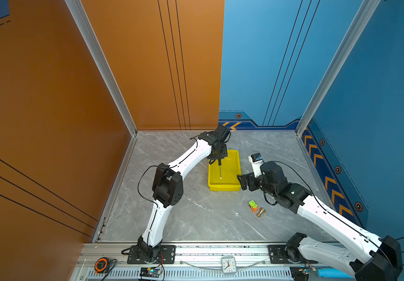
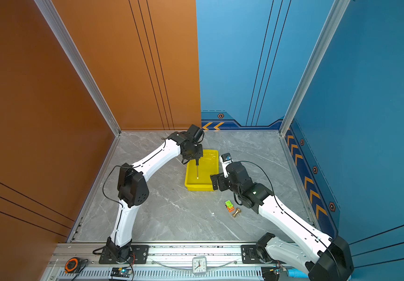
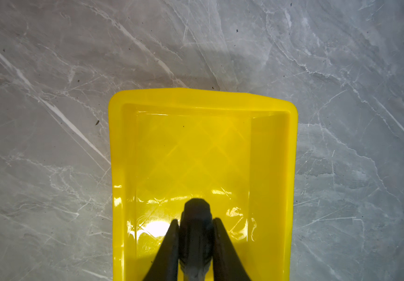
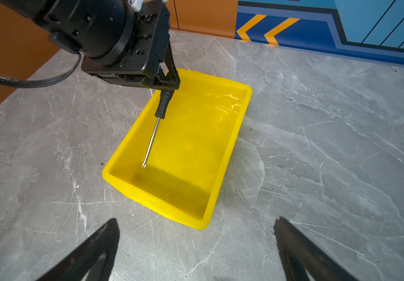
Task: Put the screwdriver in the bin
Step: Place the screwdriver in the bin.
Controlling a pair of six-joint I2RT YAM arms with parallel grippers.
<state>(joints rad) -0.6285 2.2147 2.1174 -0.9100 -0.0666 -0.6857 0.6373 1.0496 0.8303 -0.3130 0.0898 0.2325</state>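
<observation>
The yellow bin (image 1: 224, 187) (image 2: 199, 187) lies at the middle back of the marble table. My left gripper (image 1: 218, 159) (image 2: 196, 159) hangs over the bin's far end, shut on the black handle of the screwdriver (image 1: 220, 170) (image 2: 197, 171). In the left wrist view the handle (image 3: 197, 226) sits clamped in the gripper (image 3: 196, 220), above the bin (image 3: 196, 97). From the right wrist, the screwdriver (image 4: 152, 136) slants down inside the bin (image 4: 171, 214), tip close to its floor, below the left gripper (image 4: 170, 88). My right gripper (image 4: 197, 222) (image 1: 241, 181) stands open and empty beside the bin's near right corner.
A green and orange toy (image 1: 253, 205) and a small brass fitting (image 1: 260, 212) lie on the table in front of the right arm. Orange and blue walls close in three sides. A clock (image 1: 229, 265) and a tape measure (image 1: 101, 264) sit on the front rail.
</observation>
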